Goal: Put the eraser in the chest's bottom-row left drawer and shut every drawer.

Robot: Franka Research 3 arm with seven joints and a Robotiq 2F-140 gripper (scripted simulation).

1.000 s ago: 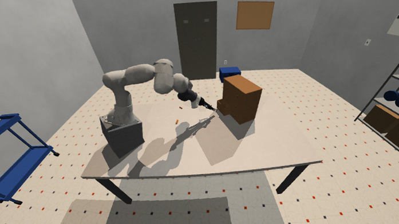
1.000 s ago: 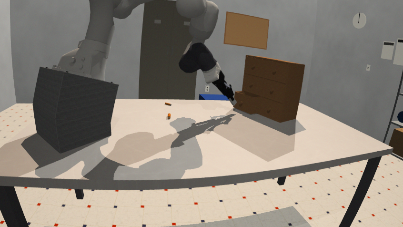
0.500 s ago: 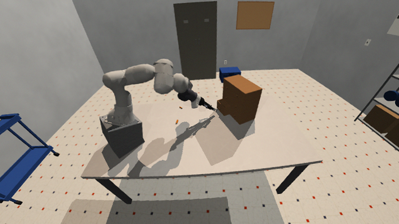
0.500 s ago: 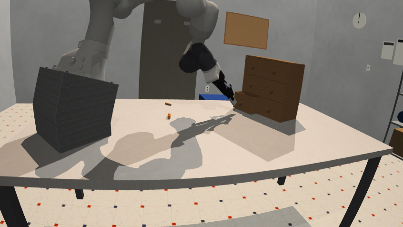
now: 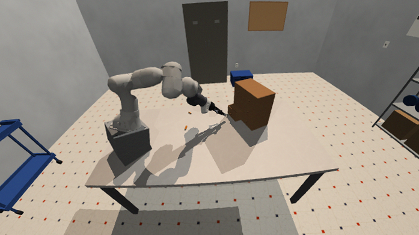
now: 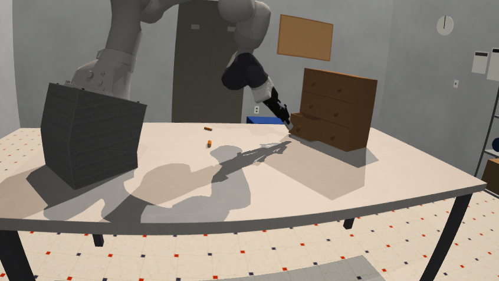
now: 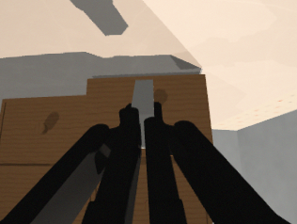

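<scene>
The brown chest (image 6: 336,106) stands on the table toward the right, also in the top view (image 5: 252,101). Its bottom left drawer (image 6: 307,127) sticks out a few centimetres from the front. My gripper (image 6: 288,124) is shut on a light grey object, held against the outer front of that drawer; it also shows in the top view (image 5: 225,114). In the wrist view the closed fingers (image 7: 143,110) point at the brown drawer front (image 7: 106,120) beside a knob. I cannot make out the drawer's inside. No eraser is plainly recognisable.
Two small orange items (image 6: 207,128) (image 6: 209,143) lie on the table left of the chest, apart from the gripper. The arm's dark base block (image 6: 90,132) stands at the left. A blue box (image 5: 241,75) sits behind the chest.
</scene>
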